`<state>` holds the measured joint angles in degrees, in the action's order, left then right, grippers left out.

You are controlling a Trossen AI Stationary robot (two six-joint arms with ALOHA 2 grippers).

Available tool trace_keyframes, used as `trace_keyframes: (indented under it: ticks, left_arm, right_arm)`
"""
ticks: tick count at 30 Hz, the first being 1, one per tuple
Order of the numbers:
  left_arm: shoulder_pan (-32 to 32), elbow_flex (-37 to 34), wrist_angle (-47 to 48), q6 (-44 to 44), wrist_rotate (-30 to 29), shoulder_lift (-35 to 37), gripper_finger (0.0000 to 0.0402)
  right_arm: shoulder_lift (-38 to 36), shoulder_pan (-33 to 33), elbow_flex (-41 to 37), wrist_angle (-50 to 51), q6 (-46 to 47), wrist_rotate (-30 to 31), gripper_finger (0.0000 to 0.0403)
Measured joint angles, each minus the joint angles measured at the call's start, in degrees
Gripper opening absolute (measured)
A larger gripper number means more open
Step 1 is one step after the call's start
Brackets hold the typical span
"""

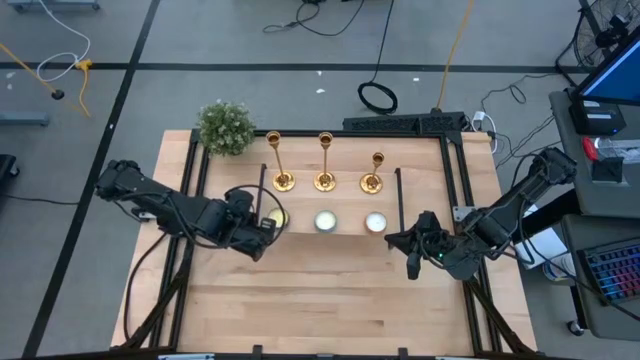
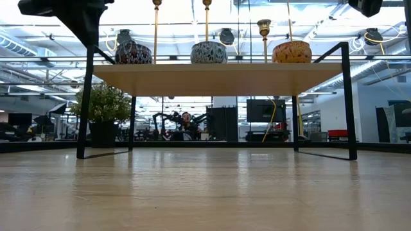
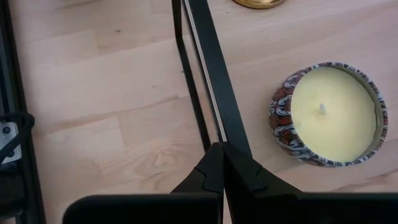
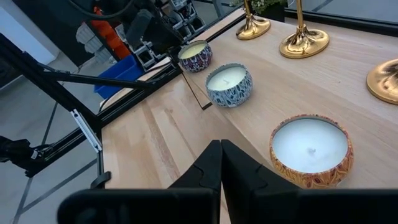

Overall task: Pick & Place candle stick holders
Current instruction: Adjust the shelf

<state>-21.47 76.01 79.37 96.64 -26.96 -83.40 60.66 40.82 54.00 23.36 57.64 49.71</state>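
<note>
A: Where are the candlesticks (image 1: 325, 160)?

B: All three stand in a row along the back of the wooden shelf (image 1: 330, 270), each upright on its round base, its long stem running straight up with the small cup at the top. In the high view the stems lean slightly toward the far edge, which is only the camera's angle.

A: What lies near them?

B: Three candles in tins (image 1: 325, 221) sit in a row just in front, one before each candlestick. A small potted plant (image 1: 225, 127) stands at the back left corner, beside the left candlestick.

A: And the grippers?

B: The left gripper (image 3: 222, 163) has its fingers pressed together, holding nothing. It hangs by the shelf's black frame bar (image 3: 208, 68), close to the left candle. The right gripper (image 4: 221, 158) is also closed and empty, near the right candle, just inside the right frame post.

A: Room to move?

B: The table top in front of the shelf is bare wood. The black frame runs along both sides and the back.
</note>
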Motion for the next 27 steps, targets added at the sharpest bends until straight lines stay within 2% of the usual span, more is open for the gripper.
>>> trace_keyframes:
  ticks: [19, 27]
  left_arm:
    - [0.2, 0.0, -2.2, -1.6, 0.4, 0.0, 0.0000]
    - [0.2, 0.0, 5.0, 2.3, 0.3, 0.2, 0.0000]
  right_arm:
    - [0.0, -0.7, 0.0, 0.0, -0.1, -0.2, 0.0000]
    - [0.0, -0.7, 0.0, 0.0, -0.1, -0.2, 0.0000]
